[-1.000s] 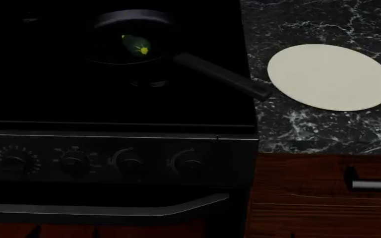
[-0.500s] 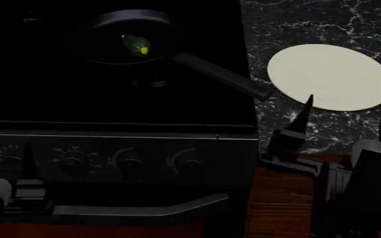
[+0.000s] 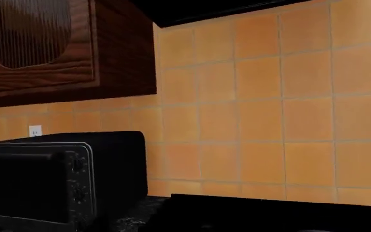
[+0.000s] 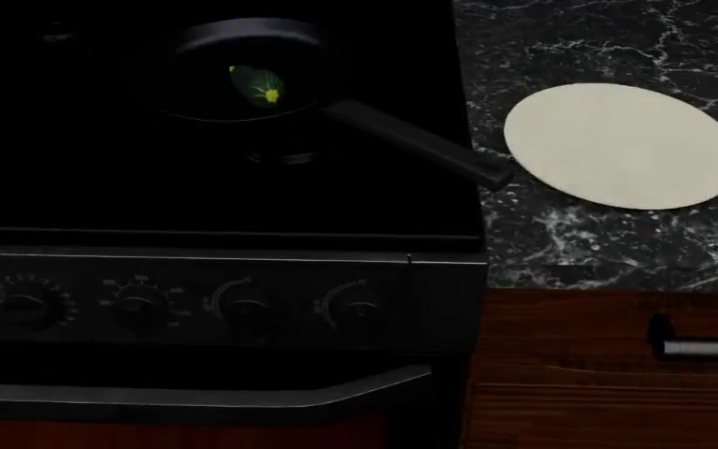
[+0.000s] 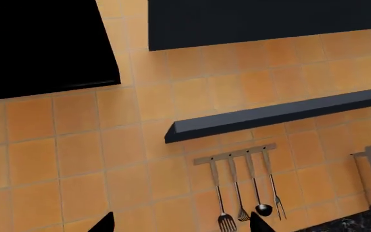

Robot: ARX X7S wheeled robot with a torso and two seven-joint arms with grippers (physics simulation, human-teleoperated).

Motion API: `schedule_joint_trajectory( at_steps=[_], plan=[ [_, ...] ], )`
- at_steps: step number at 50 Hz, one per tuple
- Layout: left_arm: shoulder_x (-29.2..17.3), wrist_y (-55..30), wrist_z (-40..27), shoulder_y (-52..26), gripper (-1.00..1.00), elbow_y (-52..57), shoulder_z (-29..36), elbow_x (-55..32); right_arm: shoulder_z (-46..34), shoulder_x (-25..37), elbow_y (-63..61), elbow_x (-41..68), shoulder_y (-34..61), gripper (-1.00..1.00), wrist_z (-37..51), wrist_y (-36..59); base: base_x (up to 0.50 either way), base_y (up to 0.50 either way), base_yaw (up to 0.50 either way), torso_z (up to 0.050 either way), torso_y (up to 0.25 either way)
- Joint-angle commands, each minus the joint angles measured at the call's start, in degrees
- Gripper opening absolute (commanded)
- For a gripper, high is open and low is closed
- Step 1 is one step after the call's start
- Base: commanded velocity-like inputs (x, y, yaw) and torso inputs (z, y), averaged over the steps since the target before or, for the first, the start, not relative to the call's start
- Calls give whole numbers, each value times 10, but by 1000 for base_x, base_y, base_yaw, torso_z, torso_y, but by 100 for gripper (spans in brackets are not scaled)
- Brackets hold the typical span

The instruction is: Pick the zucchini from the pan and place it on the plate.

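A home kitchen: a black stove [image 4: 209, 187] with knobs [image 4: 240, 304] beside a dark marble worktop [image 4: 609, 243], orange wall tiles [image 3: 269, 111], a toaster oven [image 3: 56, 179], wooden cabinets [image 3: 63, 48], and utensils [image 5: 243, 193] hanging on a rail.

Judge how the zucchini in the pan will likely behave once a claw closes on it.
The zucchini looks short and rounded, so it may roll or squirt sideways when pinched. It seems small beside the pan, so probably light. The pan's shallow wall should keep it from rolling far.
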Motion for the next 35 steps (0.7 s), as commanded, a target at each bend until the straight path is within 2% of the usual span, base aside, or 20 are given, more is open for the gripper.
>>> schedule_joint_trajectory(
  at_steps=[1,10,11,17,21,22,25,35],
  plan=[
    [35,-46,147,-111,100,-139,-39,128,-5,33,86,151,70,100,119,19,0,0,0,0,0],
    [35,-46,120,-110,100,-148,-53,90,9,23,121,171,56,100,120,17,0,0,0,0,0],
    [35,-46,107,-90,100,-130,-53,77,11,23,119,175,55,100,117,13,266,0,0,0,0],
    [35,-46,100,-73,100,-111,-50,71,14,25,115,186,52,100,124,15,452,0,0,0,0],
    [35,-46,108,-94,100,-132,-50,76,9,26,117,190,51,100,130,14,473,0,0,0,0],
    [35,-46,90,-69,100,-108,-50,57,5,27,117,190,53,100,131,13,469,0,0,0,0],
    [35,-46,70,-62,100,-102,-50,38,2,27,119,194,55,100,134,11,470,0,0,0,0],
    [35,-46,65,-58,100,-100,-58,26,-5,29,121,206,49,100,144,10,470,0,0,0,0]
  ],
)
